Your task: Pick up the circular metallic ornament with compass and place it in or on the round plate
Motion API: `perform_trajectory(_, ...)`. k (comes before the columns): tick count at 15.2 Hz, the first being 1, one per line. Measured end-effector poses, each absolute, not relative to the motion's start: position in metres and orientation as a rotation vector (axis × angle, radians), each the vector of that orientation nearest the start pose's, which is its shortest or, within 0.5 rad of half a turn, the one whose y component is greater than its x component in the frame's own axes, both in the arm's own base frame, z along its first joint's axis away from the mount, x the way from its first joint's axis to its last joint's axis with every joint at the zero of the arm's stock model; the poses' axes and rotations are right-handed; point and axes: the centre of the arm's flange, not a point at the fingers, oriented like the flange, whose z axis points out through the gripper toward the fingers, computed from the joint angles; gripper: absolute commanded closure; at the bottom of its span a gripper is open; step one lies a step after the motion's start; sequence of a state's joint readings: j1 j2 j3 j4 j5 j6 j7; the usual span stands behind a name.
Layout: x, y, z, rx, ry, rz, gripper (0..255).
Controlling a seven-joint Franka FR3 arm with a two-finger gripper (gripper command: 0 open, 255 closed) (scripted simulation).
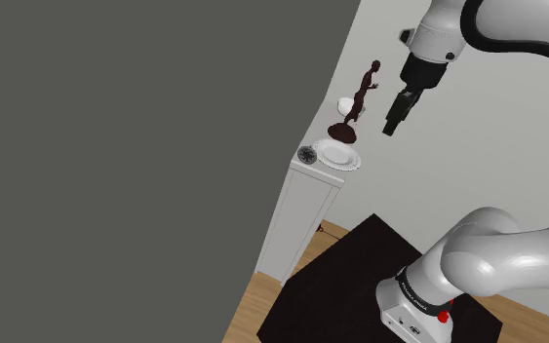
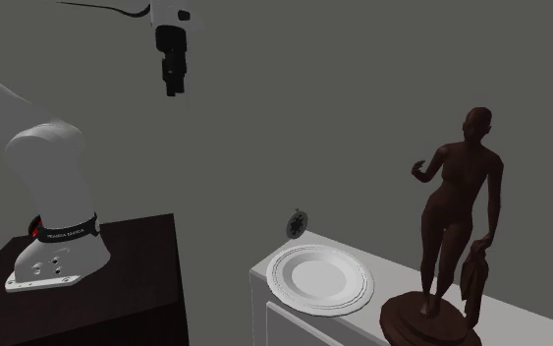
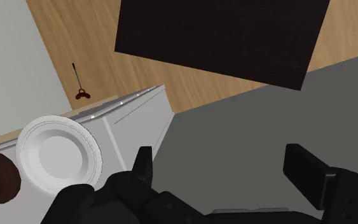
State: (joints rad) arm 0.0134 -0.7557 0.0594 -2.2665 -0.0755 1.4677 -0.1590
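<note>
The gripper (image 3: 222, 159) hangs open and empty, ready for the ornament (image 2: 297, 224) just beside the plate (image 3: 56, 153), well apart from its fingers (image 3: 144, 164)

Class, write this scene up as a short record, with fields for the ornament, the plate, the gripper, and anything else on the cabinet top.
ornament: small, dark, round; at a corner of the white cabinet top, beside the plate, not on it
plate: white, round, nothing on it
gripper: open, holding nothing, high up, apart from the cabinet top
other: dark brown statue standing next to the plate
task state: ornament not yet picked up
</note>
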Motion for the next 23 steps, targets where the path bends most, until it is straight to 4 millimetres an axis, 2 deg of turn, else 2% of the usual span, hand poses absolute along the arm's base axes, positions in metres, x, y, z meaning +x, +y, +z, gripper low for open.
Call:
perform_trajectory(2,0.308,0.018,0.611,-3.235,-0.342,0.082,0)
perform_trajectory(6,0.337,-0.004,0.583,-3.221,-0.365,0.085,0)
perform_trajectory(23,0.484,-0.091,0.429,-3.152,-0.48,0.09,0)
